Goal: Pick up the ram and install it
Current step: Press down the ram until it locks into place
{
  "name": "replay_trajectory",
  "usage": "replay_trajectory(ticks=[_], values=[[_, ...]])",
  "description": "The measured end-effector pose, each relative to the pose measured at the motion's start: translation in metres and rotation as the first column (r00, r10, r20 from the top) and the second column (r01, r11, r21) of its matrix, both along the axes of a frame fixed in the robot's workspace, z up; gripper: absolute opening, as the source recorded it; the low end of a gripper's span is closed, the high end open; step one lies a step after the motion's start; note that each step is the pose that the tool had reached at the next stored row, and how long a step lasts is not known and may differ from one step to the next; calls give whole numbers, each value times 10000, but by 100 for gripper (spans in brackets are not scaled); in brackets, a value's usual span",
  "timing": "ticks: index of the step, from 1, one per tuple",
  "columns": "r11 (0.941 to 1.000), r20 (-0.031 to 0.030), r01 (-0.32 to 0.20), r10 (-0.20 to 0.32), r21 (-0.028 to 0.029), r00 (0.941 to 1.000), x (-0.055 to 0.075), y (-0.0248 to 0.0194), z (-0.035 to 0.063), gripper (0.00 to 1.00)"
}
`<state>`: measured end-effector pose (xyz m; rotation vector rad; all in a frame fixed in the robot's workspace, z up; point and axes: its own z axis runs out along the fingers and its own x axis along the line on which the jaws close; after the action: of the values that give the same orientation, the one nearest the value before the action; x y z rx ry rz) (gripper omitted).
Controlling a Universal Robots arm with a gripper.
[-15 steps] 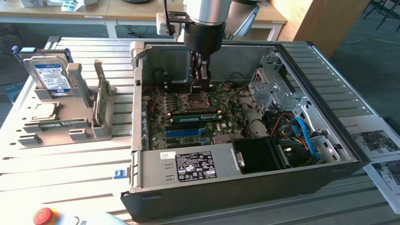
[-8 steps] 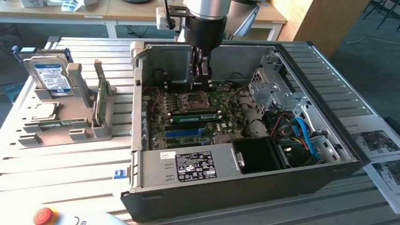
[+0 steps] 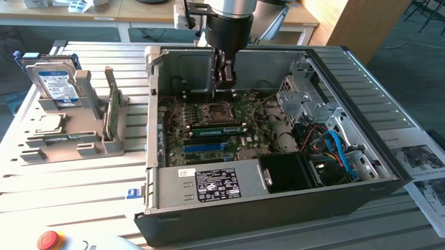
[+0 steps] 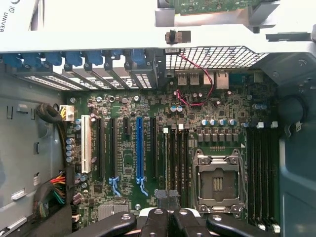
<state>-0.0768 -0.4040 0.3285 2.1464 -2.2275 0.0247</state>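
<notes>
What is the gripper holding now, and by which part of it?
Nothing, as far as shows: the gripper is shut above the motherboard, with nothing between its jaws. One ram sits on the board beside the processor socket.

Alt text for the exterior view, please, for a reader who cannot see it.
A robot arm's shut end effector hangs inside an open computer case, above the motherboard near the empty processor socket. A ram stick lies seated in the board; a grey parts holder stands at the exterior view's left.
</notes>
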Motion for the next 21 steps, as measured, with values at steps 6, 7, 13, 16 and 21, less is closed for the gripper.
replay_trajectory(ticks=[6,7,13,16,21], values=[[10000,0,1,-1,-2,10000,1,0,1,10],[10000,-1,0,0,-2,10000,4,0,1,10],[10000,0,0,0,-2,10000,62,0,1,10],[10000,-1,0,0,-2,10000,94,0,1,10],[10000,0,-1,1,-1,10000,141,0,0,10]])
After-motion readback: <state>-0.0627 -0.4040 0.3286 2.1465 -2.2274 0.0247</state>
